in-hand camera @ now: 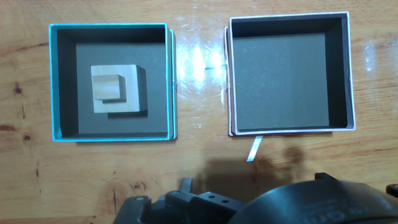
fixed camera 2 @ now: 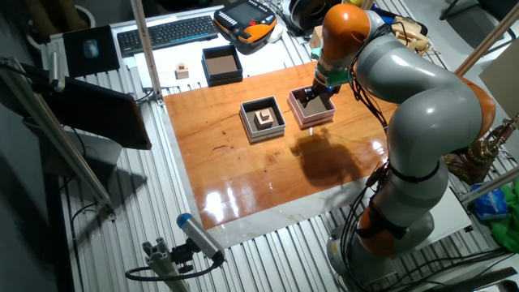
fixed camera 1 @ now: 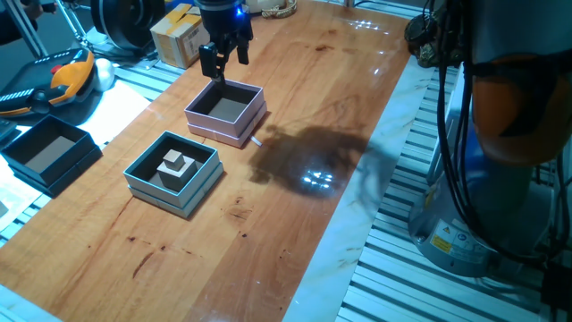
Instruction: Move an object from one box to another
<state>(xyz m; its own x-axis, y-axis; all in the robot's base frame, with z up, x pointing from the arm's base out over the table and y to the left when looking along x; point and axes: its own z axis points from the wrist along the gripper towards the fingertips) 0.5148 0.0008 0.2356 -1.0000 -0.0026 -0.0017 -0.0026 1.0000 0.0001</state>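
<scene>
A: Teal first: we are looking down at the teal box (in-hand camera: 168,87) on the left, and the wooden block (in-hand camera: 115,89) is sitting inside it, a little left of centre on the dark floor.

B: So we are judging the pick as not yet done. What is the block looking like to us?

A: Pale wood, stepped: a small cube sitting near the middle of a wider square block. It is lying flat, touching no wall.

B: And moving right?

A: Bare tabletop between the boxes, then the pink box (in-hand camera: 351,81), and we are seeing nothing in it. A small white strip (in-hand camera: 254,149) is lying on the table just beside its near wall.

B: Where are we holding the gripper (fixed camera 1: 225,60)?

A: It is hanging high over the table, just off the pink box's near side, well apart from the block. The fingers are looking parted with nothing between them; so we are calling the claw released.

B: Then the next move is calling for us to travel across to the teal box, centre over the block, and come down with the fingers straddling it, clear of the walls.
</scene>
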